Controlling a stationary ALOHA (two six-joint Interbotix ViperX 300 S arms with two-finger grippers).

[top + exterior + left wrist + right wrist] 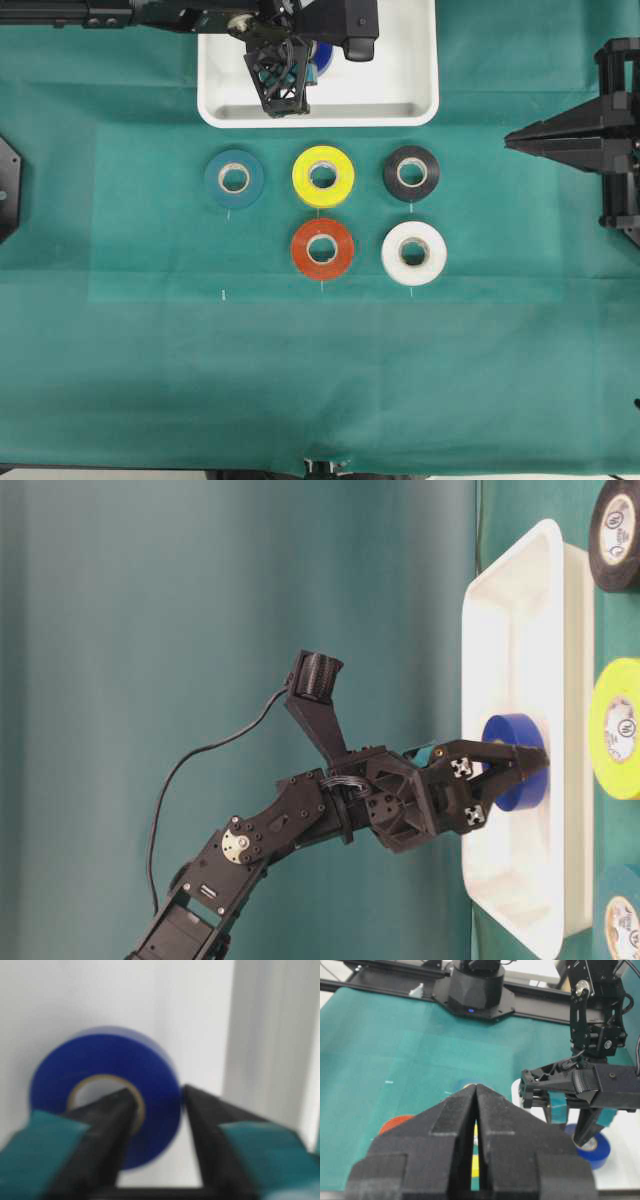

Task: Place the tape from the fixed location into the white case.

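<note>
The tape (pixel 105 1105), a royal-blue roll with a pale core, lies flat on the floor of the white case (pixel 420 105), partly hidden under the arm in the overhead view. My left gripper (pixel 157 1091) reaches down into the case and straddles the roll's wall. One finger (pixel 107 1125) is in the core and the other just outside the rim, and the jaws stand loosely apart. From table level the tape (pixel 512 742) rests on the case floor (pixel 520 610) between the fingers. My right gripper (pixel 512 140) hovers at the right edge of the cloth, shut and empty.
Five other rolls lie on the green cloth in front of the case: teal (pixel 234 178), yellow (pixel 323 176), black (pixel 411 173), orange-red (pixel 322 249) and white (pixel 414 252). The case's raised rim (pixel 270 1035) runs close to the tape's right.
</note>
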